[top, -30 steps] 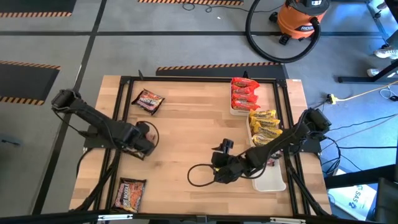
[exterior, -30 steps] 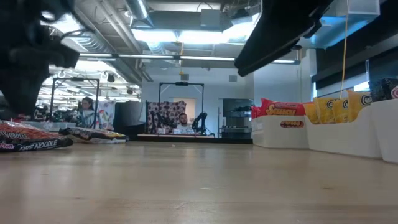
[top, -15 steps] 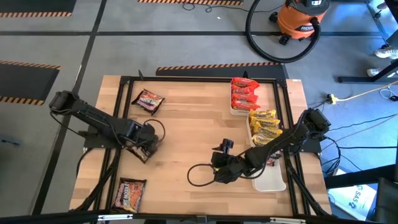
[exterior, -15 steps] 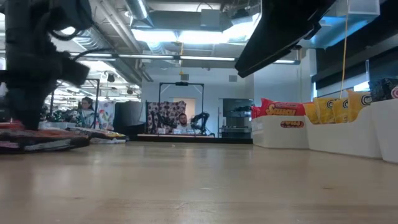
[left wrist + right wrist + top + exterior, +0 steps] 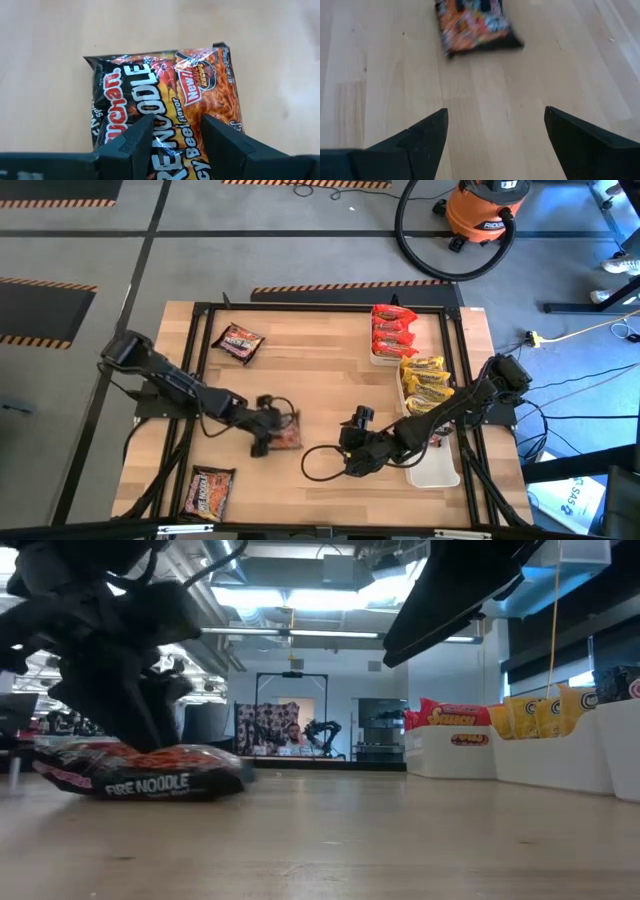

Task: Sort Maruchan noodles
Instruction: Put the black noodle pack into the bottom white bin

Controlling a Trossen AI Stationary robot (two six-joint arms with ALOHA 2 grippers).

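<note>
Looking from the high view, the left gripper (image 5: 272, 430) reached out over mid-table, clamped on a dark fire-noodle packet (image 5: 287, 432), partly hidden under it; two more dark packets (image 5: 238, 341) (image 5: 208, 491) lay on the left, with red packets (image 5: 392, 332) and yellow packets (image 5: 426, 382) in white trays (image 5: 436, 470) on the right. Low view showed that packet (image 5: 140, 768) flat on the table (image 5: 380, 840), gripper body dark and blurred above. Left wrist view had both fingers (image 5: 132, 145) pinching the glossy black-and-orange wrapper (image 5: 165, 85), near end cut off; right wrist view showed the right gripper (image 5: 495, 132) spread wide, empty, well above the wood, facing the packet (image 5: 472, 22).
</note>
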